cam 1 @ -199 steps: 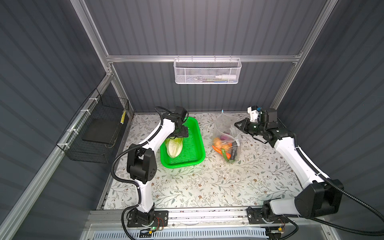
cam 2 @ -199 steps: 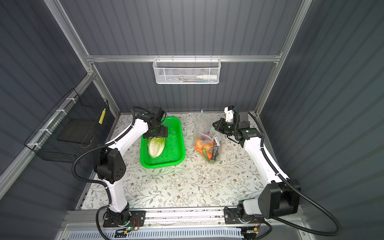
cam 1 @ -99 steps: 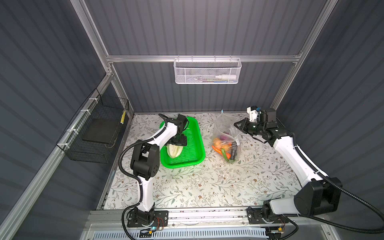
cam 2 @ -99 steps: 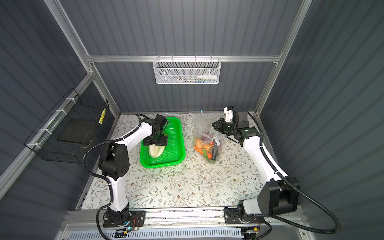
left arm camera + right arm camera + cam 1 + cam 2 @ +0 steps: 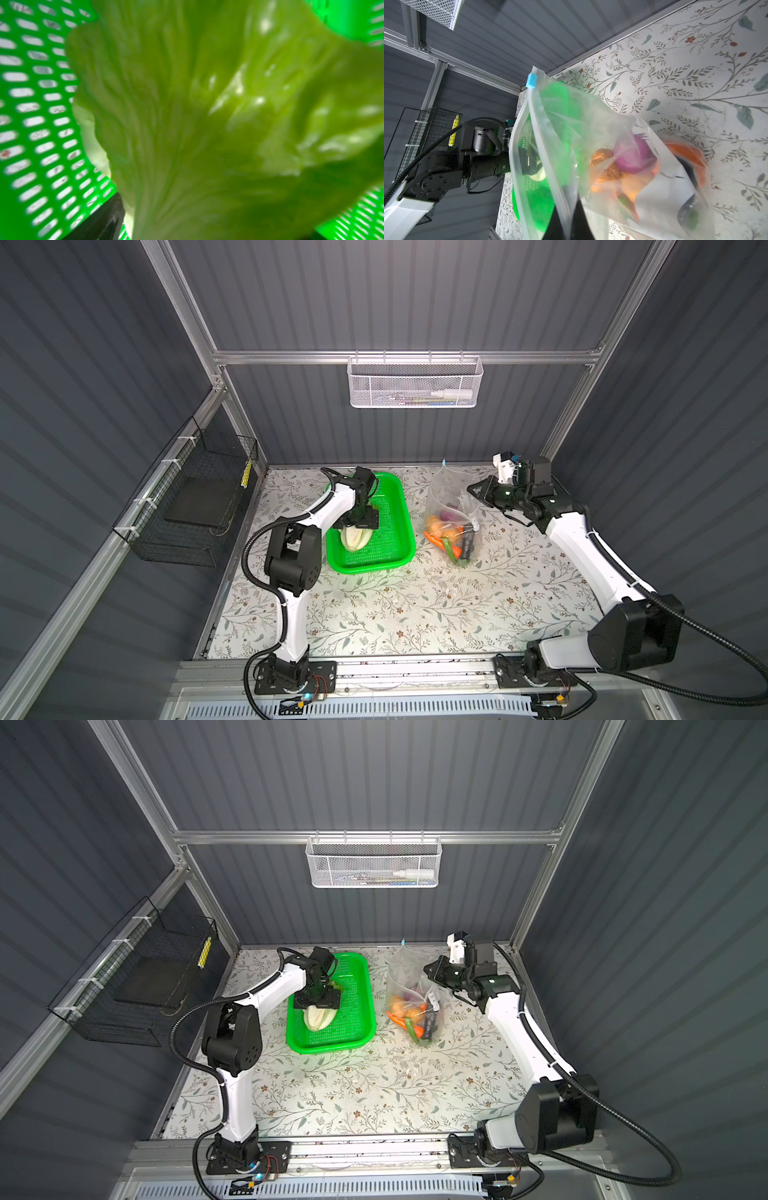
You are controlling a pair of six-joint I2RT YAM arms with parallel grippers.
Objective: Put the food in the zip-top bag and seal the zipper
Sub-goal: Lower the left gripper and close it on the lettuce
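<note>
cabbage (image 5: pixel 354 537) is left alone in the green basket (image 5: pixel 392 545), left of centre in a top view, under the wide-spread left gripper (image 5: pixel 358 524). the jaws should be lowered astride its body and closed gently. the zip-top bag (image 5: pixel 451 506), right of the basket, is pinched by the clamped right gripper (image 5: pixel 473 492). 1 second earlier the left gripper was held nearer the basket's upper rim.
</note>
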